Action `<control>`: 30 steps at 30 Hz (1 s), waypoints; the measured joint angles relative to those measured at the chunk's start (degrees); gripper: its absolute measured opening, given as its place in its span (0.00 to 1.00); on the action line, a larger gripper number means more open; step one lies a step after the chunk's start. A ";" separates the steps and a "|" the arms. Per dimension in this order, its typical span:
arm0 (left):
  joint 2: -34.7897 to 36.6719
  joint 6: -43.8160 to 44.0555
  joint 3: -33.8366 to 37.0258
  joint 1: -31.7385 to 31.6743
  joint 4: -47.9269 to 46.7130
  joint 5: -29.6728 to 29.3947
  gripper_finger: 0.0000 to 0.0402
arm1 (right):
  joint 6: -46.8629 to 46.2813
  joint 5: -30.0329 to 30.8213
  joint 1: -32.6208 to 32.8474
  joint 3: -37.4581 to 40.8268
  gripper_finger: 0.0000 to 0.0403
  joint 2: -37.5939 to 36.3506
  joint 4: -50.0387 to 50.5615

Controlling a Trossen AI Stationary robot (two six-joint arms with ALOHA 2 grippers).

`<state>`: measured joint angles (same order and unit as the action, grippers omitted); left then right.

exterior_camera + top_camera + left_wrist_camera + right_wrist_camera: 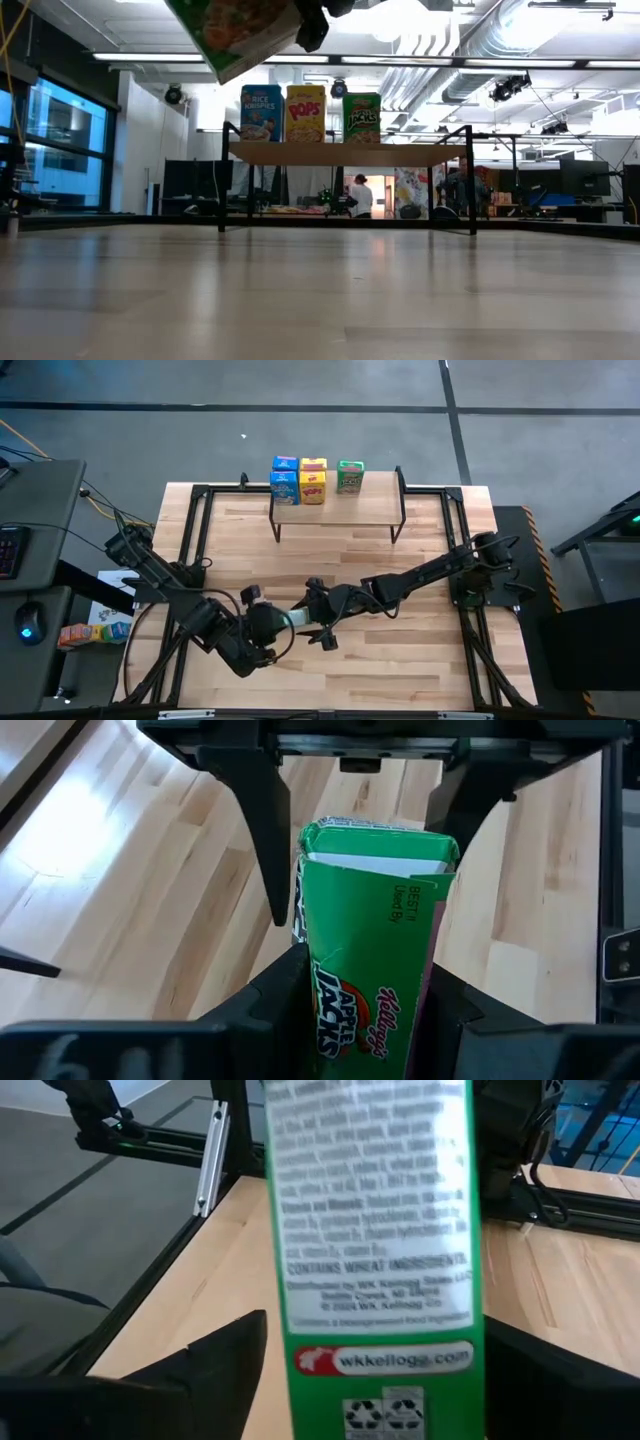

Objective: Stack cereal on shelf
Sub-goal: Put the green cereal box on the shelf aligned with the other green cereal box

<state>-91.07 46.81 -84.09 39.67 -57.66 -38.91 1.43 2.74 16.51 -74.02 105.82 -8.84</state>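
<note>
Left wrist view has a green box (375, 950) upright between that arm's dark fingers (260, 830), Apple Jacks print facing the camera, the fingers pressed against both of its sides. From above, the left gripper (270, 622) and right gripper (318, 615) meet over the near middle of the table (400, 670), with the green box (296, 619) between them, held off the wood. Right wrist view is filled by the box's fine-print side (370, 1250), one dark finger (215, 1365) beside it and another on the far side; whether these fingers clamp the box or only flank it I cannot tell. Low view shows the same box (240, 35) hanging high above the tabletop, tilted.

Farther back stands the shelf (340, 512) at the table's far edge. On its board are two blue boxes (285, 480), one behind the other, two yellow boxes beside them, and a second green box (350, 477) a little apart to the right. Beyond the table, a person (360, 195) shows in the room.
</note>
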 joint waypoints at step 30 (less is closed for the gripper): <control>0.02 -3.28 -3.17 -3.05 -1.61 8.10 0.41 | 3.16 2.90 -0.13 -0.07 0.34 -1.33 9.88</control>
<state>-91.05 43.53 -87.26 36.62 -59.26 -30.81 4.59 5.64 16.38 -74.08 104.49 1.04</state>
